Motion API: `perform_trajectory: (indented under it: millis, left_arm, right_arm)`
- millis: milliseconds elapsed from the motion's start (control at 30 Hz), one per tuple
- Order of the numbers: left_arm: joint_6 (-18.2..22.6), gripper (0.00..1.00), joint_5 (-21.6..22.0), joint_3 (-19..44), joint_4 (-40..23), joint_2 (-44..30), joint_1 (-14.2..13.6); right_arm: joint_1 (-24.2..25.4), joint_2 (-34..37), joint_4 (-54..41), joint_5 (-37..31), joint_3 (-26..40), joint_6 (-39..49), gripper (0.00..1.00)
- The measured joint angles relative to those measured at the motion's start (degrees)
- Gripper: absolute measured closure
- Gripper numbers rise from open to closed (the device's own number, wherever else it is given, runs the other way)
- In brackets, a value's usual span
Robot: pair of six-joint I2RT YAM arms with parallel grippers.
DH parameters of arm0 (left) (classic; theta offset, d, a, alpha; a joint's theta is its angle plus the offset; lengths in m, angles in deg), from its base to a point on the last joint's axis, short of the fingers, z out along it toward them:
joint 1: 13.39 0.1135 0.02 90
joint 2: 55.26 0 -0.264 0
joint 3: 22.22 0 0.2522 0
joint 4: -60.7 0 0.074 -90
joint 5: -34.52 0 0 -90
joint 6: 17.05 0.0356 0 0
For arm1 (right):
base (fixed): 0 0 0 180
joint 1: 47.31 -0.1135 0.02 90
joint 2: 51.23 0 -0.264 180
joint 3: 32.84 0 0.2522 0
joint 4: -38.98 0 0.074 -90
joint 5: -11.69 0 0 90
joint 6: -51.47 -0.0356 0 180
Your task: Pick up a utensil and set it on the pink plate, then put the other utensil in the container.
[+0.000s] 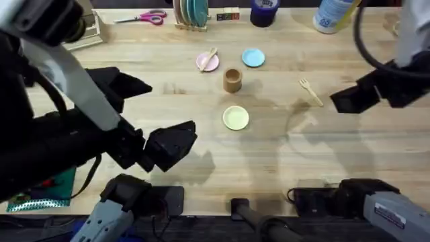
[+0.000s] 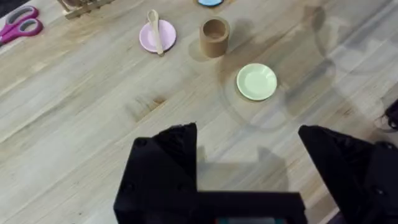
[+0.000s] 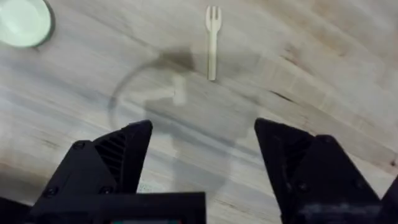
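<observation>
The small wooden spoon (image 1: pixel 209 56) (image 2: pixel 153 30) lies across the pink plate (image 1: pixel 204 63) (image 2: pixel 147 38) at the table's back middle. Just right of it stands the brown cup-like container (image 1: pixel 232 80) (image 2: pixel 214 37). The wooden fork (image 1: pixel 310 91) (image 3: pixel 212 42) lies flat on the table to the right. My right gripper (image 1: pixel 342 101) (image 3: pixel 202 146) hovers open just right of the fork, which lies ahead of its fingers. My left gripper (image 1: pixel 171 144) (image 2: pixel 249 149) is open at the near left, holding nothing.
A light blue plate (image 1: pixel 253 58) sits right of the pink one, and a pale yellow-green plate (image 1: pixel 236 117) (image 2: pixel 256 81) (image 3: pixel 23 22) nearer the front. Pink scissors (image 1: pixel 142 18), a dish rack (image 1: pixel 191 15) and bottles (image 1: pixel 329 15) line the back edge.
</observation>
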Motion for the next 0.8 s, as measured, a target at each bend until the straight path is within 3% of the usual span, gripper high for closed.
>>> perform_trajectory:
  millis: [200,467,800]
  left_arm:
    - [0.0,0.006,-0.1,0.0,-0.7,0.0,0.0]
    - [0.0,0.006,-0.1,0.0,-0.9,0.0,0.0]
    - [0.0,0.006,-0.2,0.0,-0.9,0.0,0.0]
  right_arm:
    - [1.5,6.7,0.3,-0.2,0.0,1.2,0.013]
    - [8.6,13.6,7.1,4.2,0.0,2.4,0.024]
    - [8.9,24.0,11.5,5.8,0.0,2.8,0.053]
